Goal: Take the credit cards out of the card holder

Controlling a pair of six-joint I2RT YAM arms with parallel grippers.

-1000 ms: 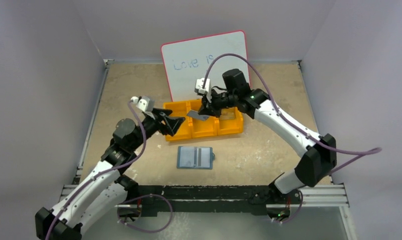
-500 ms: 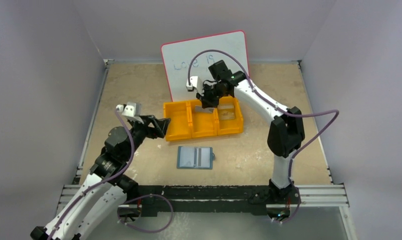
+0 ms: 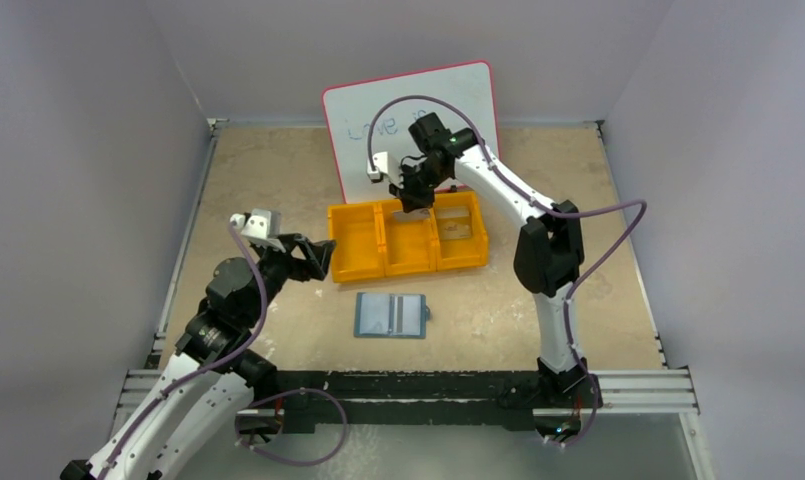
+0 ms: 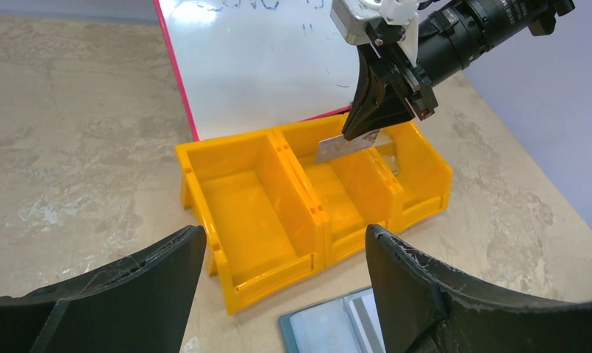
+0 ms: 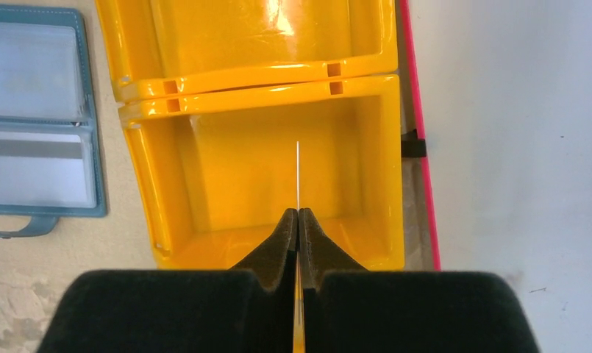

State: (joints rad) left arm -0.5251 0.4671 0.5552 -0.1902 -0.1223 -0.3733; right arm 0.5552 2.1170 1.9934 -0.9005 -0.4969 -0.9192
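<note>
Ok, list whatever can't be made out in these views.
- The card: right wrist view shows only its edge; in the left wrist view the right fingers cover its top and any print is too small.
- The whiteboard writing: the right arm covers its end from above; the left wrist view cuts it at the top edge.
- The wallet pockets: too small from above; frame edges cut them off in both wrist views.

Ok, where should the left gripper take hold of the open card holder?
Probably its left edge, coming from the left: the card holder lies open and flat, so only a rim can be pinched, and that edge is nearest the open left gripper.
</note>
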